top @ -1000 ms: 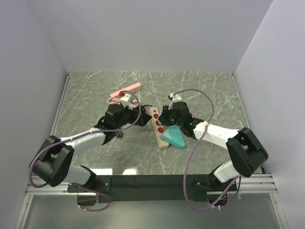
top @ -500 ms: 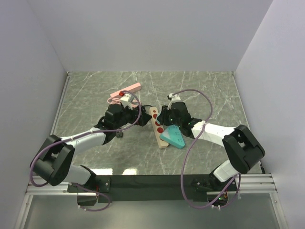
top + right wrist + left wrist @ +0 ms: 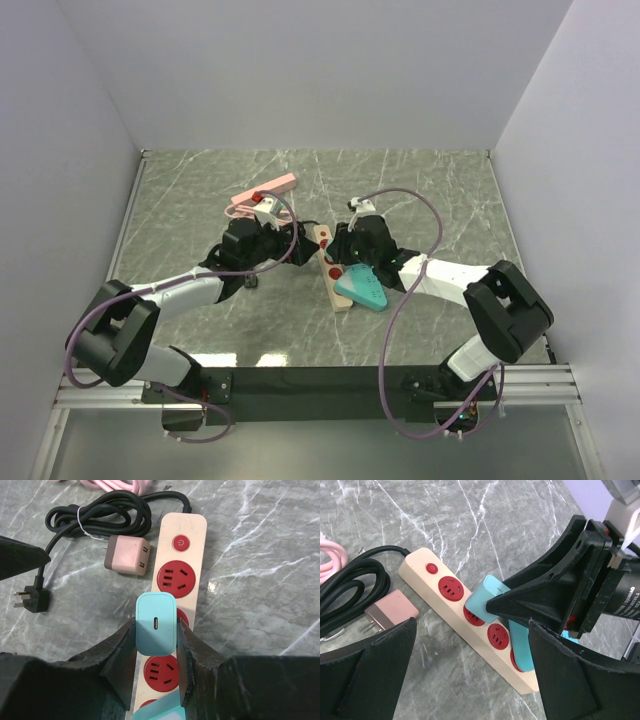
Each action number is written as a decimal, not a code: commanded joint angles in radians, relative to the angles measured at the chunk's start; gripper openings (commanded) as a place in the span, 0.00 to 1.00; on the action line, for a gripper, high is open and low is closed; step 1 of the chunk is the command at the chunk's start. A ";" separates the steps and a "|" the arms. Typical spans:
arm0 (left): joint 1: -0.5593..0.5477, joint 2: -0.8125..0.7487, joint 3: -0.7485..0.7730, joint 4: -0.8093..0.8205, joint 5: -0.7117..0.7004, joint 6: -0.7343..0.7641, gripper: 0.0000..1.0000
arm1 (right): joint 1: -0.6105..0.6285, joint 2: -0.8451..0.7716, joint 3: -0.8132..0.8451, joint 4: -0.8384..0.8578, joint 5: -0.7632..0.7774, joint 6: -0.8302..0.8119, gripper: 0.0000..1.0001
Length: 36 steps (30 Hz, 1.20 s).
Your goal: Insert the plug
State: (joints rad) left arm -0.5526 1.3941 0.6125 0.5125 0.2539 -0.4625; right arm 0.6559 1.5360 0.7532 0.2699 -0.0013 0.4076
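My right gripper [image 3: 156,632] is shut on the teal plug [image 3: 156,623], a small rounded charger block. It holds the block over the second red socket of the cream power strip [image 3: 197,527], just below the socket next to the red switch. In the left wrist view the teal plug [image 3: 481,596] leans against that socket of the strip [image 3: 434,586]; its prongs are hidden. My left gripper [image 3: 470,672] stands open just left of the strip, nothing between its fingers. From above, both grippers [image 3: 290,245] [image 3: 338,258] meet at the strip [image 3: 323,236].
A pink adapter [image 3: 127,555] and a coiled black cable [image 3: 100,517] with its plug [image 3: 31,600] lie left of the strip. A flat teal triangular piece [image 3: 362,288] overlaps the strip's right edge. A pink strip with cord [image 3: 265,192] lies at the back.
The right arm has edged slightly left toward the strip, still holding the teal plug. The left arm has stayed put.
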 commanded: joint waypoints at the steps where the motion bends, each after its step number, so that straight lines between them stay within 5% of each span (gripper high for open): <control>1: 0.005 0.002 0.007 0.050 0.021 -0.010 0.99 | 0.024 0.016 0.028 0.006 0.030 0.008 0.00; 36: 0.005 -0.043 -0.039 0.072 0.022 -0.018 0.99 | 0.211 0.108 0.136 -0.221 0.363 0.071 0.00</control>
State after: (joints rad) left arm -0.5526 1.3933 0.5812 0.5358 0.2653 -0.4690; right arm 0.8402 1.6100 0.8715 0.1123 0.3447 0.4526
